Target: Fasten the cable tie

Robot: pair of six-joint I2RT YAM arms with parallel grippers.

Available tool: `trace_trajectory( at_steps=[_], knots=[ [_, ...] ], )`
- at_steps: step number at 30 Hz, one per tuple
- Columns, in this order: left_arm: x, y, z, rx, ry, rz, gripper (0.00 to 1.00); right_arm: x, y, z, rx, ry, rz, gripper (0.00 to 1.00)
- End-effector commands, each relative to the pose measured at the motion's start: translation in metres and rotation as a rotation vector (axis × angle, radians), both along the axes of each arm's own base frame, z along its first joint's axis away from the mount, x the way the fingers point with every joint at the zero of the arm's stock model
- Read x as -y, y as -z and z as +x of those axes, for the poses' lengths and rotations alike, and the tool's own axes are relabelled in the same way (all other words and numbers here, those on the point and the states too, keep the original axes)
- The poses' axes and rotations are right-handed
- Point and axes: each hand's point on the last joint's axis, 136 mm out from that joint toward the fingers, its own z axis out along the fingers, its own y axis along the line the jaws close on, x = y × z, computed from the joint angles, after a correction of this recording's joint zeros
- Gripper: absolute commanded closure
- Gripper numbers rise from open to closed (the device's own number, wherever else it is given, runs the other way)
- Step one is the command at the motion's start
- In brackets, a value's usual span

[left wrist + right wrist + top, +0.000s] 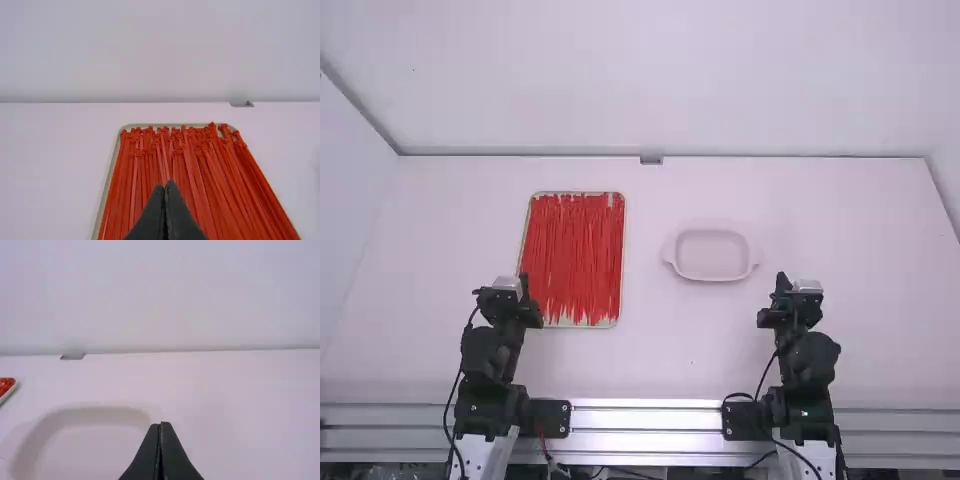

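A flat tray (532, 215) left of the table's middle holds a thick layer of red cable ties (574, 258), laid side by side; the ties (195, 170) fill the near ground in the left wrist view. My left gripper (527, 293) is shut and held well above the tray's left side, its fingertips (165, 189) pressed together over the ties. My right gripper (781, 287) is shut with nothing in it, near the right front of the white dish (711, 254), whose rim (90, 412) lies ahead of its tips (160, 426).
The white dish with two small handles stands right of the tray. A small grey fitting (651, 158) sits at the table's far edge. Bare white table spreads out to the right and in front of both arms.
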Motion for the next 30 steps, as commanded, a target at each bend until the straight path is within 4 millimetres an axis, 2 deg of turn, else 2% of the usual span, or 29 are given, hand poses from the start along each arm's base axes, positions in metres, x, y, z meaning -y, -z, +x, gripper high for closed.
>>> trace_trajectory(
  at_steps=[1,14,30],
  knots=[
    [0.0,0.0,0.0,0.0,0.0,0.0,0.99,0.0,0.0,0.0,0.0,0.001,0.0,1.0],
    [0.003,-0.013,0.0,-0.031,0.017,-0.005,0.92,-0.003,-0.009,0.002,-0.019,-0.016,0.0,0.92],
    [0.016,-0.026,0.012,-0.247,0.078,-0.046,0.68,-0.019,-0.02,0.02,-0.185,-0.085,0.013,0.68]
  ],
)
